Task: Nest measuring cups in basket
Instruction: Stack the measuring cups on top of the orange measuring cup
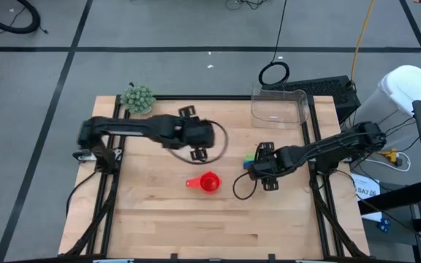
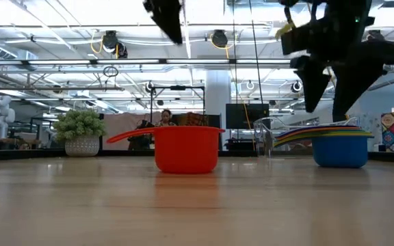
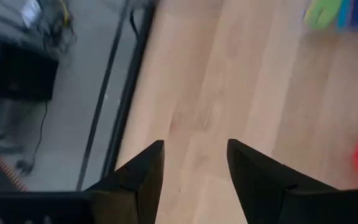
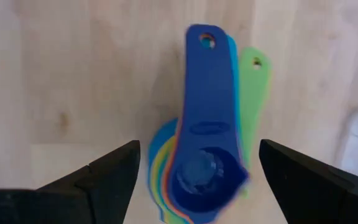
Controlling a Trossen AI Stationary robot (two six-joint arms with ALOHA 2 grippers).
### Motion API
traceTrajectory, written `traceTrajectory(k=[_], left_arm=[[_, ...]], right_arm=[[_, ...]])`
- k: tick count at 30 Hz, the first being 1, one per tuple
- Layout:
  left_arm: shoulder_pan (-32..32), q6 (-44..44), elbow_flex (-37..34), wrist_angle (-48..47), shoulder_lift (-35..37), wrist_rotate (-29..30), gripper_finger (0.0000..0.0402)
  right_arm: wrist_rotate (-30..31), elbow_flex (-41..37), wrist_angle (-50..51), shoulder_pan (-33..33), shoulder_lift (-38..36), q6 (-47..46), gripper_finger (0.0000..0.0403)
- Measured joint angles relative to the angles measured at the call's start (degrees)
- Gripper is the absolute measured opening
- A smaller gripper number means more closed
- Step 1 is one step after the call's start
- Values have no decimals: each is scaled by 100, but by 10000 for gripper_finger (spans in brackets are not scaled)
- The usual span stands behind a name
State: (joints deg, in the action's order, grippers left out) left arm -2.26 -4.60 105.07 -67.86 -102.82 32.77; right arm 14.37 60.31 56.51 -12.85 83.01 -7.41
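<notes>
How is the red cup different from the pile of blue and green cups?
The red cup sits alone and empty; the stacked cups are nested together. The open right end effector hovers over the stack, none over the red cup. Both rest on the table, outside the basket.

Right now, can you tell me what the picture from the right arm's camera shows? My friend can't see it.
A stack of nested measuring cups sits on the wooden table, with a dark blue cup on top and its long handle pointing away. The right gripper hangs open above the stack, one dark finger on each side. A green handle sticks out beside the blue one.
</notes>
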Motion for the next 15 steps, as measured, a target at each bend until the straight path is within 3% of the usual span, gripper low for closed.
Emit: traceTrajectory(k=[9, 15], left_arm=[[-686, -2, -1890, 2304, 1914, 7, 179], [-1150, -170, -2642, 2970, 2400, 235, 179]], right_arm=[[-416, -623, -1117, 503, -99, 327, 322], [-417, -627, -1225, 795, -97, 662, 322]])
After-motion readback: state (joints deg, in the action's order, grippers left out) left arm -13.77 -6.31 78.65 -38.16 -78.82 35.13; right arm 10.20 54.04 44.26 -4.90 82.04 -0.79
